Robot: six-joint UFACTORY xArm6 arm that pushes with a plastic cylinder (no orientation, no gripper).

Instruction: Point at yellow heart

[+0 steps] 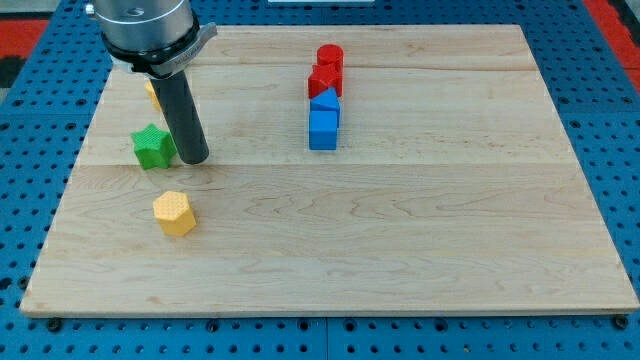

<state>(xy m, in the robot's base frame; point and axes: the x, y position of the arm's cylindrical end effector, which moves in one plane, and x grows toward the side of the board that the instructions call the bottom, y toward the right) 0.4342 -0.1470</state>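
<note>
Camera view gives you two red blocks [327,70], two blue [323,118], one green star [152,146] touching my tip [194,158], one yellow hexagon [174,213]; no jaws exist.

Seven small blocks lie on the pale wooden table [400,260], counted by colour from the dark rod as landmark. Green: one, a green star-shaped block [152,146], touching or just beside the rod on the view's left. Yellow: two, a yellow hexagonal block [174,213] below the rod, and a yellow block [152,93], mostly hidden behind the rod, shape unclear. Red: two, a red cylinder block [330,58] and a red block [323,81], shape unclear, both well to the rod's right. Blue: two, a blue block [326,103] and a blue cube [323,130].
</note>
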